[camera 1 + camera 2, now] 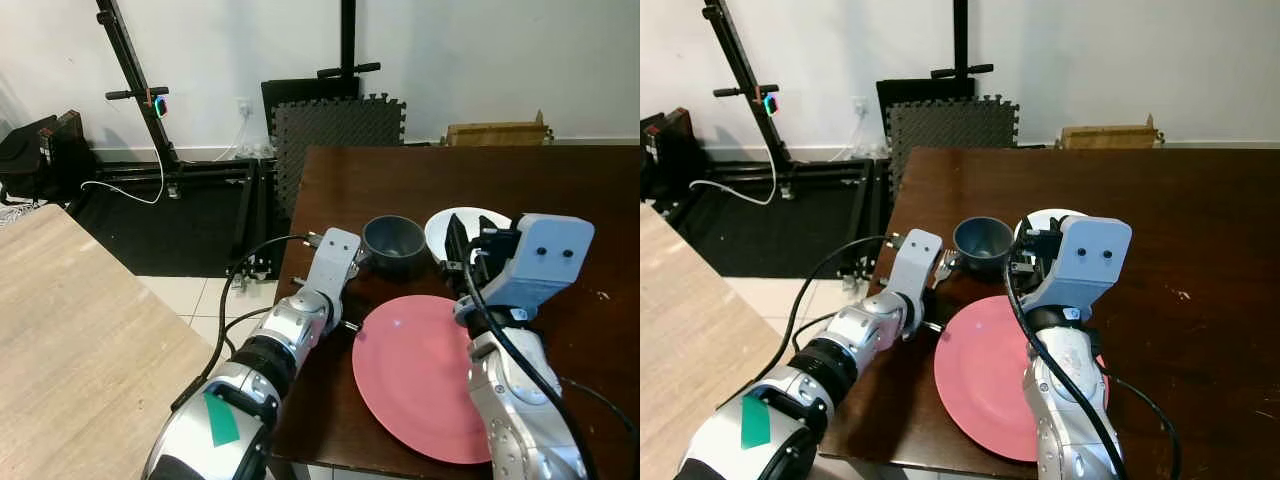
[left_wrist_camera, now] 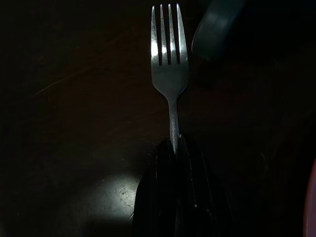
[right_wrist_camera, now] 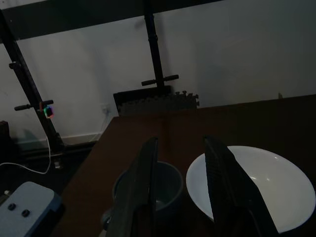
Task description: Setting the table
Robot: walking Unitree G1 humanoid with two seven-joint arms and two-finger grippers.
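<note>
Underneath, dark table (image 1: 560, 190) — left gripper (image 2: 174, 148) jaws clamp fork (image 2: 169, 54), right gripper (image 3: 180, 168) apart

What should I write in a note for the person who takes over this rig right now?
Left gripper: fingers shut on the fork, held over the dark table left of the pink plate.
Right gripper: fingers open, empty, raised near the grey cup and white bowl.
Done: plate, cup and bowl on the table.
Left: lay the fork beside the plate.
</note>
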